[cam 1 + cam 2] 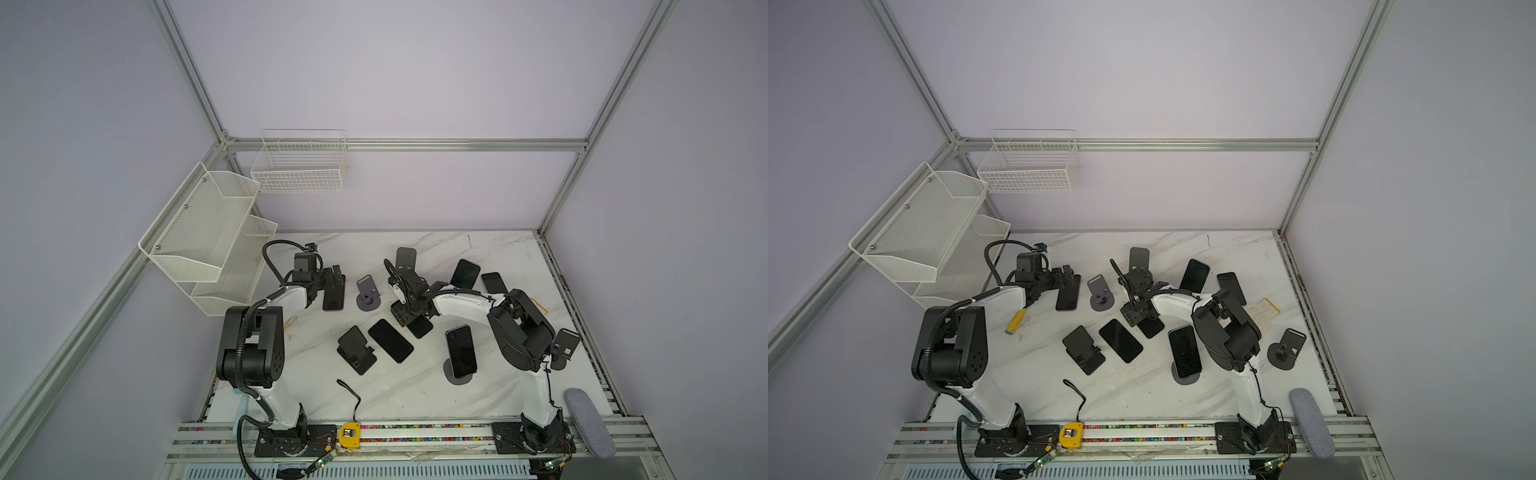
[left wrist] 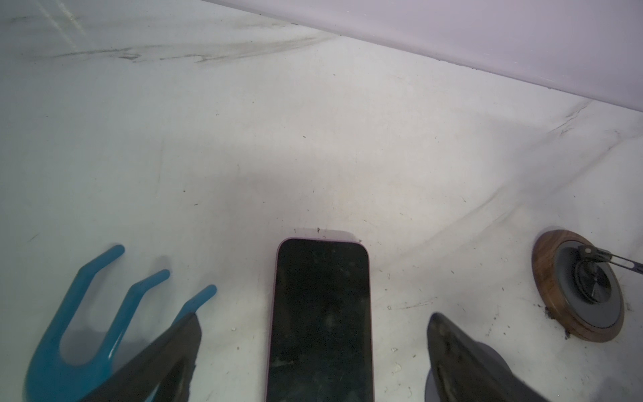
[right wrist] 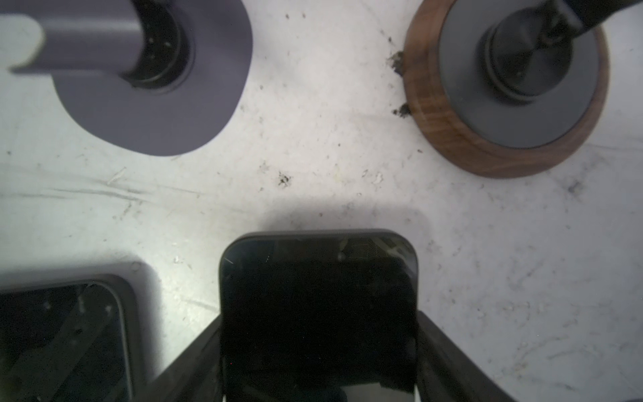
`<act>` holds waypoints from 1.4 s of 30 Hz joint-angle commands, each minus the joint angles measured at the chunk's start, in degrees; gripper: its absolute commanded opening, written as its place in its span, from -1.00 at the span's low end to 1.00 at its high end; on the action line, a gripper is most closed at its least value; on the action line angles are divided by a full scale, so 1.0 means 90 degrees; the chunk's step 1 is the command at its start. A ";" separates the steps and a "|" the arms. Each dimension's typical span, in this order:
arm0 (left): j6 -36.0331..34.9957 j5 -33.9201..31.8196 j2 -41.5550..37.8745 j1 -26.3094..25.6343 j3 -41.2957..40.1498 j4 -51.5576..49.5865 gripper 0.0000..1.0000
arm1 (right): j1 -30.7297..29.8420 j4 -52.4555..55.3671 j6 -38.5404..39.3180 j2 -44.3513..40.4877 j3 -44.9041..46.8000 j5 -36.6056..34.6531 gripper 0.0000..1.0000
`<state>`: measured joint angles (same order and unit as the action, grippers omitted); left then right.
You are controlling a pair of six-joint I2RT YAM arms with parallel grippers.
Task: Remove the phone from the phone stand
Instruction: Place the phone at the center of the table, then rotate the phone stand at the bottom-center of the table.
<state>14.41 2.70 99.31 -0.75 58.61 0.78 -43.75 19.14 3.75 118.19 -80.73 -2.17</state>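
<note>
- We see a black phone [image 3: 318,313], its dark glossy screen facing up, long and slim with rounded corners. It sits low at the marble table [image 3: 313,174]; we cannot tell whether it rests on it.
- The phone stand [image 3: 504,90] has a round wood-rimmed base with a dark post. It stands near the phone, not touching it.

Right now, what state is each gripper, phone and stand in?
Left gripper: open over flat pink phone.
Right gripper: astride black phone, grip unclear.
Front phone: on its stand.
Grey stand: empty.
Folding stand: empty.
</note>
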 commanded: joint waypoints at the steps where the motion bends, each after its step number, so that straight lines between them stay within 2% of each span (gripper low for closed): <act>1: 0.0029 0.0061 -0.0282 0.0055 -0.0195 0.0241 1.00 | 0.0012 0.0666 0.0157 0.0243 0.0312 -0.0032 0.59; 13: 0.0019 0.0068 -0.0292 0.0054 -0.0204 0.0251 0.99 | 0.0010 0.0667 0.0138 0.0220 0.0272 -0.0018 0.63; 18: 0.0025 0.0053 -0.0282 0.0054 -0.0194 0.0243 1.00 | 0.0006 0.0705 -0.0061 -0.0094 0.0034 0.0086 0.66; 24: 0.0034 0.0024 -0.0326 0.0055 -0.0232 0.0261 1.00 | 0.0009 0.0388 -0.0634 -0.1134 -0.0166 -0.0162 0.71; 32: 0.0097 -0.0084 -0.0368 0.0072 -0.0297 0.0295 0.99 | 0.0008 -0.0657 -0.1119 -0.2820 0.0219 -0.0795 0.74; 36: 0.0094 -0.0105 -0.0346 0.0055 -0.0275 0.0282 0.99 | 0.0011 -0.0859 -0.1346 -0.3447 0.0402 -0.2007 0.82; 38: 0.0089 -0.0102 -0.0331 0.0057 -0.0243 0.0238 1.00 | 0.0008 -0.0808 -0.1422 -0.3670 0.0475 -0.2332 0.84; 42: 0.0108 -0.0094 -0.0341 0.0064 -0.0272 0.0277 0.99 | 0.0007 -0.0613 -0.1371 -0.4176 0.0687 -0.2015 0.86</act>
<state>14.46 2.17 98.67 -0.75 57.82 1.23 -43.72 12.43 -7.40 82.74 -76.12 -18.65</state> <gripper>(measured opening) 0.997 0.926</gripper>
